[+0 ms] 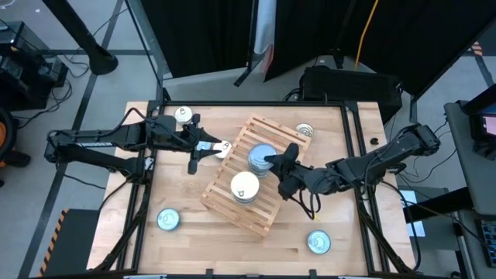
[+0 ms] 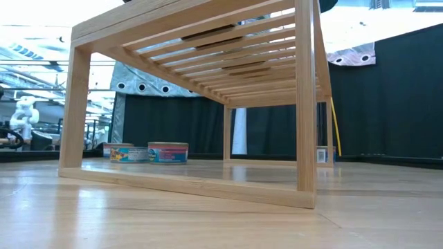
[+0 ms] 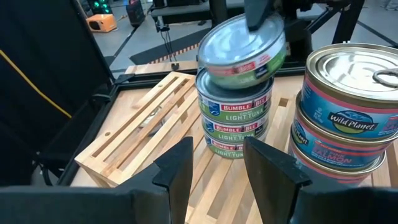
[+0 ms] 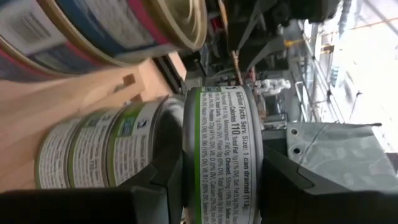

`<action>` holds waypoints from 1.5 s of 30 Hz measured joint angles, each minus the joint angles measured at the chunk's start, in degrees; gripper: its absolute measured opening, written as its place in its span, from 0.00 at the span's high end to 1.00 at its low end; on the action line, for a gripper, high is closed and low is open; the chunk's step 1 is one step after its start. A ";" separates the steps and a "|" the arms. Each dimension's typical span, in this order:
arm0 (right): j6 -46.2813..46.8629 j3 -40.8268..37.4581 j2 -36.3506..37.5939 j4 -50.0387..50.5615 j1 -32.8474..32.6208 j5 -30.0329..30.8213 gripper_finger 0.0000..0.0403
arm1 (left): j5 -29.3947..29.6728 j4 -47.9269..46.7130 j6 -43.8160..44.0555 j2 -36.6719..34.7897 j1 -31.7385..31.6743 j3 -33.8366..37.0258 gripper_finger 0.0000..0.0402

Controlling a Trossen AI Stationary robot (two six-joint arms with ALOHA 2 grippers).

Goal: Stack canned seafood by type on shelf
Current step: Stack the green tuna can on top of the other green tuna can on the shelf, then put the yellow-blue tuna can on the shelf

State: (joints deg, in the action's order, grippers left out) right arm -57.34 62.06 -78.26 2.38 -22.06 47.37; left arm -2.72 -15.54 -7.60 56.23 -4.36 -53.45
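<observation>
Right gripper [image 4: 217, 180] clamped on a tuna tin [image 3: 242, 50], tilted over the tuna stack [image 3: 236, 118] at shelf [image 1: 225, 205] centre, awaiting levelling, then release.

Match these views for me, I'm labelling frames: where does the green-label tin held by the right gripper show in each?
High view: the tin is mid-shelf, in the right gripper; the left gripper waits beside.
Low view: tin not visible.
Left wrist view: tin tilted atop the tuna stack.
Right wrist view: tin between the fingers.
Shared landmark: the shelf.
</observation>
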 joint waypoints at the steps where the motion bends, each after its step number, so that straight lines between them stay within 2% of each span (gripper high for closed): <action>1: 0.44 0.00 0.00 0.36 0.12 -0.27 0.64 | 0.00 0.00 0.01 0.00 0.00 0.00 0.63; 9: 5.07 0.00 1.52 0.40 2.13 -5.08 0.53 | 0.00 -0.01 0.00 0.00 0.00 0.00 0.63; 11: 6.31 0.00 2.33 0.33 2.64 -7.83 0.49 | 0.00 -0.03 0.00 0.02 0.00 0.00 0.63; 18: 15.57 0.00 5.72 3.21 4.31 -13.36 0.41 | 0.00 -0.27 -0.02 1.78 0.00 0.00 0.63; 26: 24.97 0.00 7.28 4.97 7.03 -21.96 0.35 | 0.00 0.29 -0.20 4.04 0.00 0.02 0.63; 30: 27.37 0.00 7.26 5.10 8.32 -22.98 0.32 | -0.04 1.28 -0.17 4.04 0.00 0.02 0.63; 38: 32.51 -0.02 7.23 4.63 11.40 -31.02 0.31 | -0.22 1.58 -0.19 4.04 0.00 0.02 0.63; 45: 31.87 -0.02 7.41 2.83 11.76 -31.20 0.31 | -0.23 1.19 -0.17 4.02 0.00 0.02 0.63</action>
State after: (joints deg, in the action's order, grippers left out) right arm -25.46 62.04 -70.85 5.20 -10.31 16.17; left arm -2.95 -14.36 -7.77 60.25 -4.36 -53.43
